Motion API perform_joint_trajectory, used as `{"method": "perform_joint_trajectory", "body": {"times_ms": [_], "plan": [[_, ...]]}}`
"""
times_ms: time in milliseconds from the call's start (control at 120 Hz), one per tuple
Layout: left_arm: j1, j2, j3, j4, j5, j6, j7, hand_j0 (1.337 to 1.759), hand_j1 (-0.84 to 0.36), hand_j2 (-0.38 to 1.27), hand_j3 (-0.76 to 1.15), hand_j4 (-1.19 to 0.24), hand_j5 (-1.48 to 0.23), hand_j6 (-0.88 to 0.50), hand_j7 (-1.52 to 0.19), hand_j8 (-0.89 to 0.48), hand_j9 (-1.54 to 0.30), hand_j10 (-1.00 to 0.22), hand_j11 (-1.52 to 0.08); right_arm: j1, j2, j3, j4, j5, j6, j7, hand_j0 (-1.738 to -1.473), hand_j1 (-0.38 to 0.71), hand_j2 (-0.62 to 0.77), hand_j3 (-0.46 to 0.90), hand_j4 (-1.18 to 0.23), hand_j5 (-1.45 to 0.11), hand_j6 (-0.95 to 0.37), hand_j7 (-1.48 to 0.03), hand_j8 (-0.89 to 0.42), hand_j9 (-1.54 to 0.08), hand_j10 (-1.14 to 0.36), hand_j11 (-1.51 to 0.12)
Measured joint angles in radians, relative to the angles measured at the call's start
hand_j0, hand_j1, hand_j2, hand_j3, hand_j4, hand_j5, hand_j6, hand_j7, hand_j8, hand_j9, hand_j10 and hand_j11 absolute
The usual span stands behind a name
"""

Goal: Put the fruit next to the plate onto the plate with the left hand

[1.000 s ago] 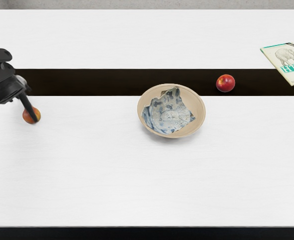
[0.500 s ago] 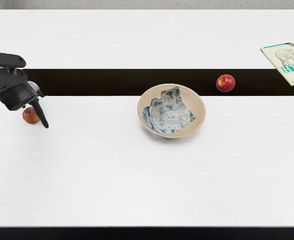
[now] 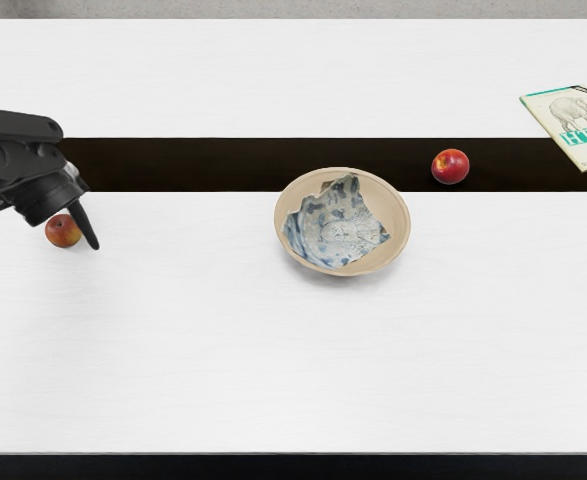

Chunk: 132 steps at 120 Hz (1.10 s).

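Note:
A small red-orange fruit (image 3: 62, 231) lies on the white table at the far left. My left hand (image 3: 77, 226), black, hovers just above and to the right of it, with one straight finger (image 3: 84, 228) pointing down beside the fruit; nothing is held. The beige plate (image 3: 396, 215) with a blue-white pattern sits at the table's centre. A red apple (image 3: 450, 166) rests to the plate's upper right, in the dark gap between the table boards. The right arm does not show.
A green-and-white book (image 3: 573, 125) lies at the far right edge. A dark strip (image 3: 203, 165) runs across the table behind the plate.
My left hand has moved a little to the right. Its finger was in front of the small fruit and now stands just right of it. The fruit has stayed in place.

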Motion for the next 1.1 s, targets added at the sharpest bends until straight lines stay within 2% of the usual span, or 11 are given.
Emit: {"method": "perform_joint_trajectory", "body": {"times_ms": [950, 1100], "plan": [[0.013, 0.018, 0.047, -0.017, -0.011, 0.022, 0.000, 1.658, 0.03, 0.05, 0.00, -0.27, -0.35, -0.27, -0.35, -0.27, -0.35, -0.27, -0.35, 0.000, 0.000, 0.000, 0.000, 0.000, 0.000, 0.000, -1.658, -0.32, 0.00, 0.00, -0.02, -0.03, -0.02, -0.03, -0.02, -0.03, -0.02, -0.03], [0.013, 0.018, 0.047, -0.017, -0.017, 0.022, 0.000, 1.658, -0.01, 0.06, 0.00, -0.30, -0.39, -0.30, -0.39, -0.30, -0.39, -0.30, -0.39, 0.000, 0.000, 0.000, 0.000, 0.000, 0.000, 0.000, -1.658, -0.32, 0.00, 0.00, -0.02, -0.03, -0.02, -0.03, -0.02, -0.03, -0.02, -0.03]]}}
